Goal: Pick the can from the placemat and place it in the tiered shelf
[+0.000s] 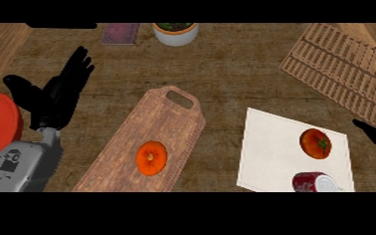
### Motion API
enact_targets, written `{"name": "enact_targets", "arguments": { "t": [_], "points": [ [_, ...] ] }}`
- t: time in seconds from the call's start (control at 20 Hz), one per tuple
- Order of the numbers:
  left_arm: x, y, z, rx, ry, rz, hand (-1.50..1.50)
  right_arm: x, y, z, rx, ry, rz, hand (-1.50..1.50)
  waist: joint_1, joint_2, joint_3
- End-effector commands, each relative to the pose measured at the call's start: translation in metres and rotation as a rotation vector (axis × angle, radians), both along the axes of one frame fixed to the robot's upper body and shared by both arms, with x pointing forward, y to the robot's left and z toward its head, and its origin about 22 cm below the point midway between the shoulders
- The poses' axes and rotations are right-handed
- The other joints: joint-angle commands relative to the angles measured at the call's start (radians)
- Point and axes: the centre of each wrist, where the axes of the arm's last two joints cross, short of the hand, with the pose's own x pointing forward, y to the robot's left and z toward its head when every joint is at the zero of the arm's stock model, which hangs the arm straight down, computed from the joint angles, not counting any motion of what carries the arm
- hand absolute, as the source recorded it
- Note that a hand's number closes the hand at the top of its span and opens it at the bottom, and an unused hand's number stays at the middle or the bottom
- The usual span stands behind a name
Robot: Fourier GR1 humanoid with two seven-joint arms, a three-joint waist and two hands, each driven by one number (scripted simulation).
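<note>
The can [314,182] stands upright at the near edge of the white placemat [268,144], on the right of the counter [228,74], with a tomato [315,143] just beyond it on the same mat. Nothing holds it yet, so the pick has not begun. The slatted wooden shelf [334,64] waits at the far right, well apart from the mat, so the can will need a carry away from the robot. The left hand [62,92] rests at the left with fingers spread and upright, holding nothing. Only a dark tip of the right hand [366,129] shows at the right edge; I cannot tell its state. A cutting board [158,124] in the middle carries an orange fruit [151,158].
</note>
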Motion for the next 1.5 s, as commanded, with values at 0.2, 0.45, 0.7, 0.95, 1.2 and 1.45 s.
{"name": "enact_targets", "arguments": {
  "t": [0.2, 0.45, 0.7, 0.95, 1.2, 1.45],
  "points": [
    [-0.007, 0.015, 0.002, 0.011, 0.006, 0.000, 0.00, -0.001, 0.023, -0.005, -0.148, 0.156, -0.051, -1.50, -0.009, -0.004, 0.000],
    [0.000, 0.010, -0.009, 0.005, 0.012, 0.008, 0.00, 0.002, 0.028, -0.026, -0.133, 0.175, -0.041, -1.50, -0.020, -0.002, 0.000],
    [0.008, -0.012, 0.007, -0.009, -0.007, -0.001, 0.00, 0.018, 0.032, -0.033, -0.141, 0.194, -0.045, -1.50, -0.013, -0.001, 0.000],
    [-0.011, -0.005, -0.012, 0.023, -0.001, 0.014, 0.00, -0.005, 0.035, -0.059, -0.103, 0.166, -0.057, -1.50, -0.024, -0.005, 0.001],
    [-0.002, -0.006, 0.009, 0.002, 0.012, 0.004, 0.00, 0.019, 0.047, -0.063, -0.117, 0.164, -0.065, -1.50, -0.014, -0.004, 0.001],
    [-0.007, 0.008, 0.009, -0.003, 0.013, 0.010, 0.00, 0.018, 0.030, -0.097, -0.108, 0.184, -0.076, -1.50, -0.016, -0.004, 0.001]
  ]
}}
